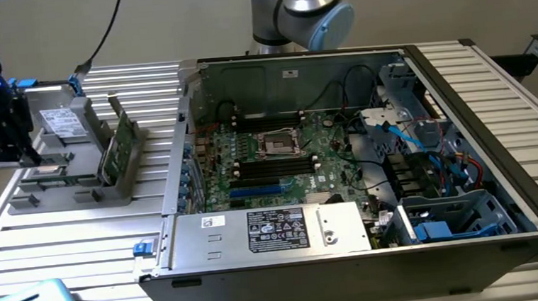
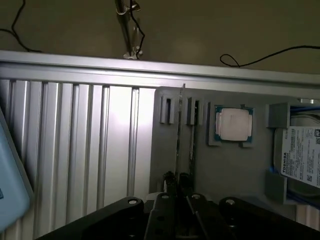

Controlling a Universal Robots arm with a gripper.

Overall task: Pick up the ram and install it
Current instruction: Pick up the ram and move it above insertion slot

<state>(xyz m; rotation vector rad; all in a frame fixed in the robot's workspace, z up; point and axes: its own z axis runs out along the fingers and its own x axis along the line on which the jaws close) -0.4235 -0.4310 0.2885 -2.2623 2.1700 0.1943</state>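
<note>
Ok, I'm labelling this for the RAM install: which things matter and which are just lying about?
In the job: ram, gripper, grey holder, motherboard slots, computer case.
Lying about: processor chip, hard drive, bracketed green card.

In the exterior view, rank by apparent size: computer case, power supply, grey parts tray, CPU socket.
1. computer case
2. power supply and grey parts tray, too alike to rank
3. CPU socket

This looks like a robotics lab or test workshop for computer assembly. A robot arm (image 1: pixel 301 6) stands at the far edge of a ribbed aluminium surface (image 1: pixel 57 243). The surface carries an open desktop computer case (image 1: pixel 354 279) with its motherboard (image 1: pixel 279 157) exposed. Beside the case, a grey fixture (image 1: pixel 64 197) holds a loose processor (image 2: pixel 233 125) and a hard drive (image 2: pixel 300 160).
</note>
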